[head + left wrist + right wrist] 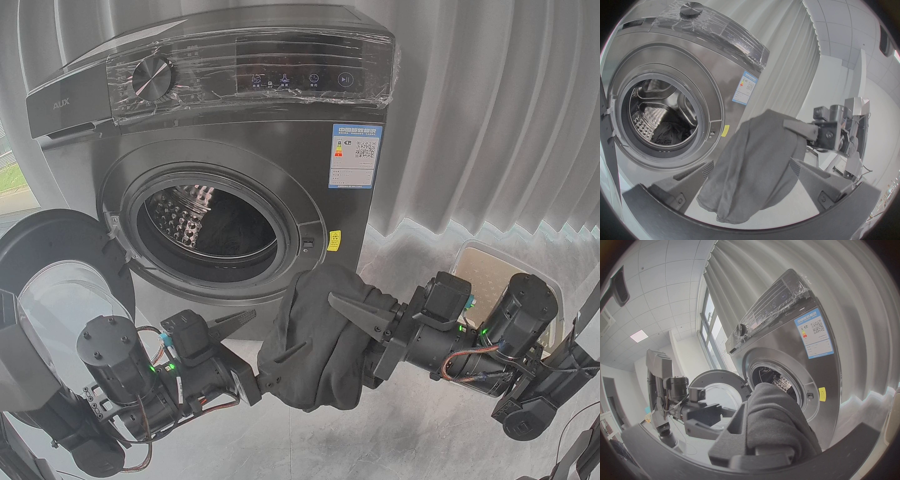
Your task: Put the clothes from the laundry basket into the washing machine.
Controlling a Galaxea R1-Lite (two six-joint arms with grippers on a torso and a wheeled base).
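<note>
A dark grey garment (319,356) hangs in front of the washing machine (250,156), below its open porthole (209,225). My right gripper (340,312) is shut on the garment's upper edge; cloth drapes over one finger and hides it. My left gripper (275,334) is open at the garment's other side. In the left wrist view the garment (750,168) hangs between the spread fingers (693,176), with the right gripper (800,128) holding it from the right. More dark clothes (234,231) lie inside the drum.
The round machine door (59,275) stands swung open at the left, close to my left arm. A white laundry basket (497,275) sits on the floor at the right by the curtain, its bottom bare where I can see it. Grey floor lies in front.
</note>
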